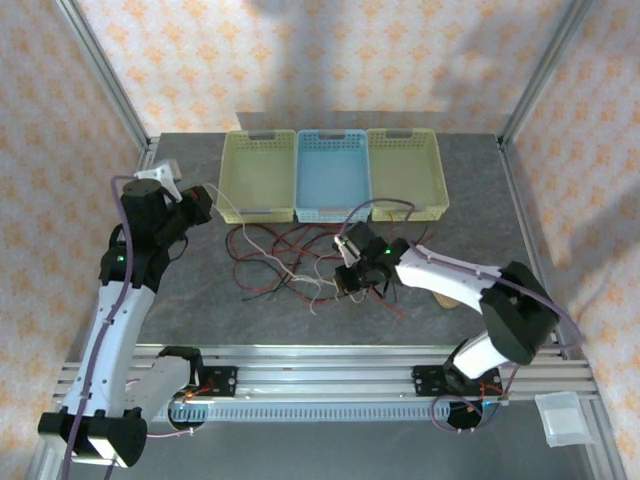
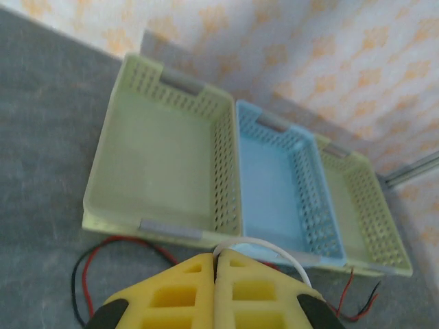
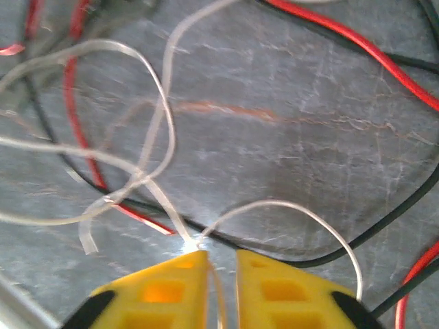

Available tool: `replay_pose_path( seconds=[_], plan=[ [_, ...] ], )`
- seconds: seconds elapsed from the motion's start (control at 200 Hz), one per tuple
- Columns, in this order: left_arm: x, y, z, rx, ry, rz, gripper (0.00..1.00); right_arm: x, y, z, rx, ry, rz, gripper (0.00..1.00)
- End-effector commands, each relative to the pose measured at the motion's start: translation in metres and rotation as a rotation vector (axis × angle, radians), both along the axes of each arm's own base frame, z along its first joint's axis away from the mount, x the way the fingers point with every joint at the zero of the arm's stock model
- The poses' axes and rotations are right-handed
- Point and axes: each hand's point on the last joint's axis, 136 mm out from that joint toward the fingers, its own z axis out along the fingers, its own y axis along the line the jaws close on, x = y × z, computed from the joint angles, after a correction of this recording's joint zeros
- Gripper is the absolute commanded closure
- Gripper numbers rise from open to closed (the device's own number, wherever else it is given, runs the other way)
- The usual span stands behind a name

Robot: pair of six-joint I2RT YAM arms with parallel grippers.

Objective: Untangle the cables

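Note:
The cables (image 1: 285,262) lie in a loose tangle of red, black and white wires on the grey table, in front of the baskets. My left gripper (image 1: 205,200) hovers at the tangle's left end, near the left basket's front corner. It (image 2: 218,255) is shut on a white cable (image 2: 274,245) that arcs out of its tips to the right. My right gripper (image 1: 347,285) is low over the middle of the tangle. Its jaws (image 3: 221,257) stand slightly apart, and a thin white cable (image 3: 302,212) runs through the gap. Red (image 3: 343,34) and black (image 3: 384,226) cables cross the table around it.
Three baskets stand in a row at the back: yellow-green (image 1: 226,175), blue (image 1: 332,134), yellow-green (image 1: 440,175). All three look bare inside (image 2: 164,226). A tan object (image 1: 445,298) lies beside the right arm. An aluminium rail (image 1: 320,355) runs along the near edge.

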Motion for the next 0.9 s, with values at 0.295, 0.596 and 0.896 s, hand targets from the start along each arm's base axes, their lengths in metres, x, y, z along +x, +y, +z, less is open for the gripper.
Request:
replay_pose_path(
  seconds=[0.295, 0.596, 0.896],
  plan=[
    [-0.001, -0.002, -0.001, -0.023, -0.02, 0.001, 1.0, 0.052, 0.037, 0.09, 0.156, -0.324, -0.043, 0.61],
    [-0.003, 0.009, -0.009, -0.007, 0.014, 0.068, 1.0, 0.022, 0.091, 0.074, 0.126, -0.249, 0.107, 0.64],
    [-0.002, 0.021, -0.014, 0.02, 0.051, 0.132, 1.0, -0.02, 0.12, 0.026, 0.01, -0.184, 0.178, 0.69]
  ],
)
